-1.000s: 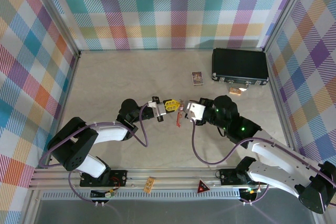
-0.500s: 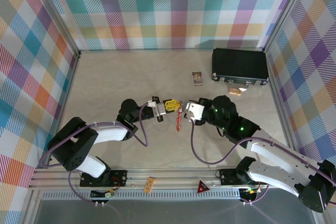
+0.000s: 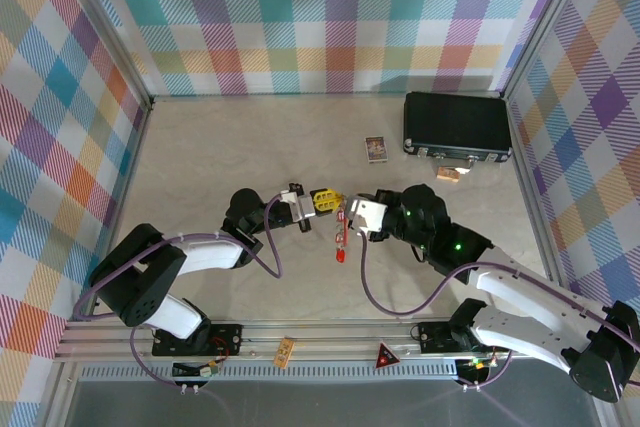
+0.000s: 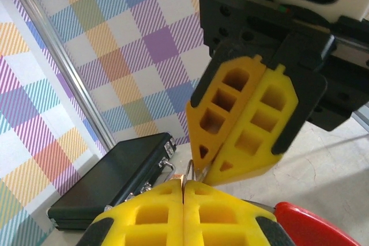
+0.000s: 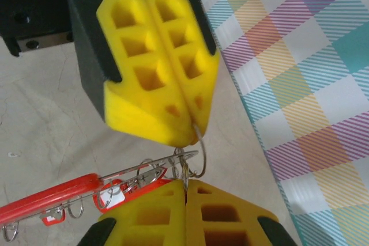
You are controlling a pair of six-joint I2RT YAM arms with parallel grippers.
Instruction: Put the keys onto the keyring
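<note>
At mid-frame in the top view, the left end effector (image 3: 331, 201) was pinched shut on a small wire ring (image 5: 199, 145). Tip to tip with it, the right end effector (image 3: 346, 209) was shut on the wire end of the keyring (image 5: 55, 199), which trailed down-frame carrying red keys (image 5: 117, 193). With so little wire in either pinch, a slight twist or pull apart could have slipped the ring free and dropped the keyring.
</note>
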